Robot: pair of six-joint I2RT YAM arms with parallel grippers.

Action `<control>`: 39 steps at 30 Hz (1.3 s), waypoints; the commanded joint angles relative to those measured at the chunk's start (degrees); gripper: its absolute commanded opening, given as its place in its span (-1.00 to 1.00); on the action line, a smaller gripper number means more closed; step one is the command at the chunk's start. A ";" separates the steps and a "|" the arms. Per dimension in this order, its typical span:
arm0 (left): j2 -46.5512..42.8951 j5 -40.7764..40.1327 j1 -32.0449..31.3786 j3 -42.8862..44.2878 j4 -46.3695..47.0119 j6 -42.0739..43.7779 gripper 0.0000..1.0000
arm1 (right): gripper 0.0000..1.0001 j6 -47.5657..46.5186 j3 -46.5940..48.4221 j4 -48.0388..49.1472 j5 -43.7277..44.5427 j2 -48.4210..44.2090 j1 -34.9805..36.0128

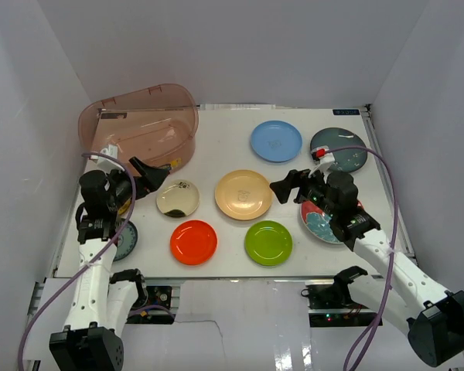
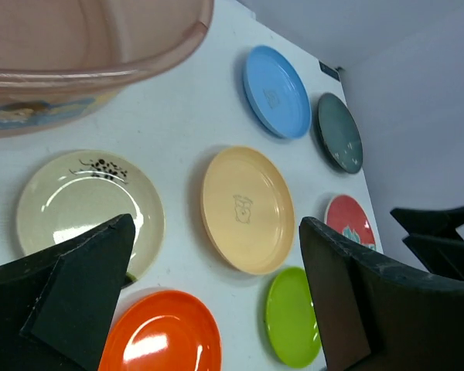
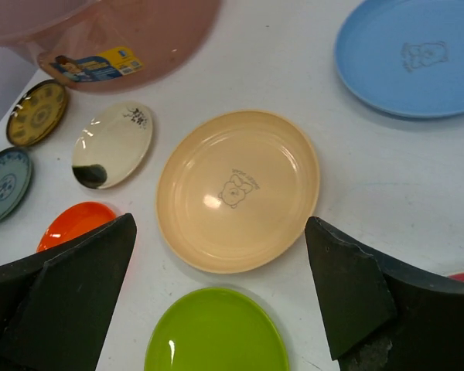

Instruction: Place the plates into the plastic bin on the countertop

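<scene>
Both my claws hang wide open over the countertop [image 1: 216, 154] with nothing in either. The left claw [image 1: 156, 175] hovers at about 9 o'clock of the table, between the bin [image 1: 139, 127] and the cream plate [image 1: 178, 199]. The right claw [image 1: 282, 185] hovers just off the 3 o'clock edge of the tan plate [image 1: 243, 194] in the middle. The bin sits in the 10 o'clock corner, and I can make out no plate inside it, so I judge the job barely begun and the step in hand to be the reach for a first plate. The plates lie flat on the white top: the blue plate [image 1: 276, 141] at 1 o'clock, the dark teal plate [image 1: 339, 149] at 2, the green plate [image 1: 268, 242] at 5, the orange-red plate [image 1: 193, 241] at 7, and the floral plate [image 1: 322, 222] at 4, partly under my right arm. The tan plate looks the likely pick for my right claw, and the cream one lies at the left claw's 5 o'clock. The next move calls for coming down at a rim, slipping one finger under the lip and the other over it, pinching, then lifting high enough to clear the bin's wall before letting go.
</scene>
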 commanded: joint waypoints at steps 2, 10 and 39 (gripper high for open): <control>-1.73 4.54 -2.21 -0.97 -3.31 3.71 0.96 | 0.95 0.90 -1.59 -2.34 9.38 -0.56 0.16; 3.28 0.60 -3.52 -5.72 -5.43 2.67 0.95 | 0.92 1.78 -0.11 -1.99 13.52 7.70 0.24; 31.31 -50.31 -20.05 -10.47 6.25 -14.47 0.38 | 0.62 6.61 3.24 10.75 8.95 35.12 -0.29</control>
